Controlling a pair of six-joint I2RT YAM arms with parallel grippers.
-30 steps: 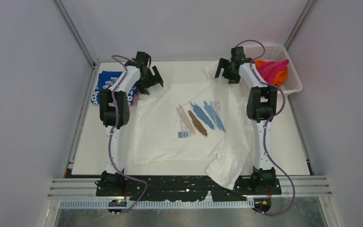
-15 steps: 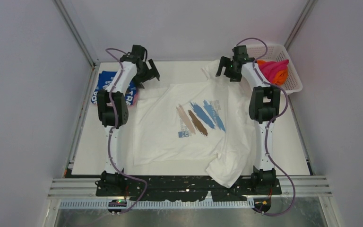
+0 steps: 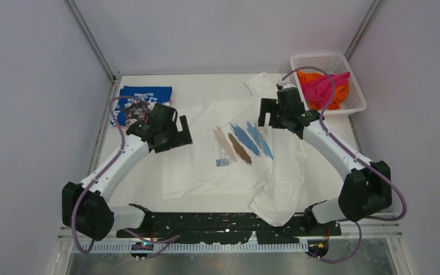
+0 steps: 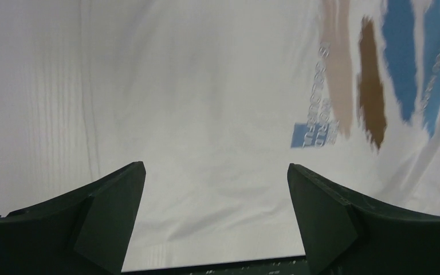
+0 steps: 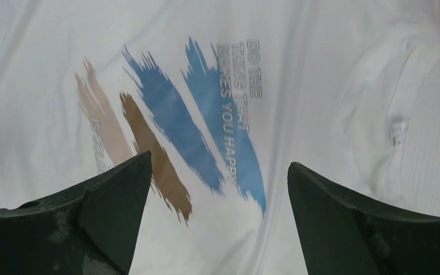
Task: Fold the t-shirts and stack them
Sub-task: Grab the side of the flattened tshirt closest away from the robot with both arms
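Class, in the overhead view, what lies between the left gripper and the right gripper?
The white t-shirt, its brown and blue brush strokes face up, lies spread between the left gripper and the right gripper; the top external view shows it.

**White arms, black joints**

The left arm (image 3: 117, 166) and right arm (image 3: 335, 150) share white tubular links, black joint housings and looping purple cables (image 3: 112, 114). The left gripper (image 3: 175, 139) and right gripper (image 3: 267, 116) end in dark wedge fingers (image 4: 109, 223), the right pair scuffed
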